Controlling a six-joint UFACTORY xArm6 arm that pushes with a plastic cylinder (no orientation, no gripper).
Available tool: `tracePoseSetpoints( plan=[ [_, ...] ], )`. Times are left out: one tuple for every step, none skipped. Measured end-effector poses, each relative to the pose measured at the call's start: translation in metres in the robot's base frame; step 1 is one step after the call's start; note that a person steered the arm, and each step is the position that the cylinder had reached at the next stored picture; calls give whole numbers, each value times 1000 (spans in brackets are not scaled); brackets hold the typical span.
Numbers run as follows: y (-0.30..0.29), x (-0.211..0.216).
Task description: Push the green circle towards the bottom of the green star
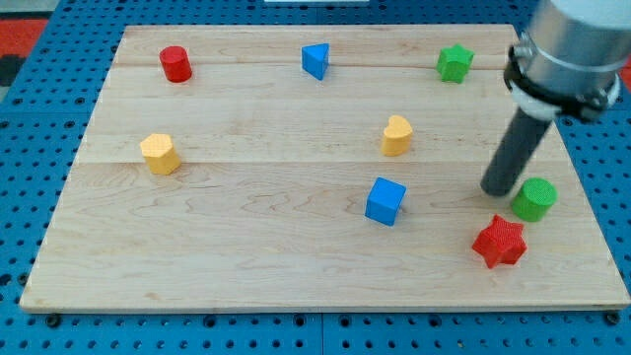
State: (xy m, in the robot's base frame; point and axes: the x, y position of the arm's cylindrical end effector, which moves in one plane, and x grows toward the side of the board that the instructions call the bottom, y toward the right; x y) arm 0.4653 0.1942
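Note:
The green circle is a short green cylinder at the view's right, low on the wooden board. The green star sits near the view's top right, well above the circle. My tip is the lower end of a dark rod that comes down from the view's upper right. It rests on the board just left of the green circle, very close to it or touching; I cannot tell which.
A red star lies just below-left of the green circle. A blue cube and a yellow heart are in the middle. A blue triangle, a red cylinder and a yellow hexagon lie further left.

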Motion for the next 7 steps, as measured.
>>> tracePoseSetpoints(
  plan=[
    [21,-43],
    [83,-10],
    [96,4],
    [108,55],
    [91,85],
    [58,89],
    [31,78]
  ],
)
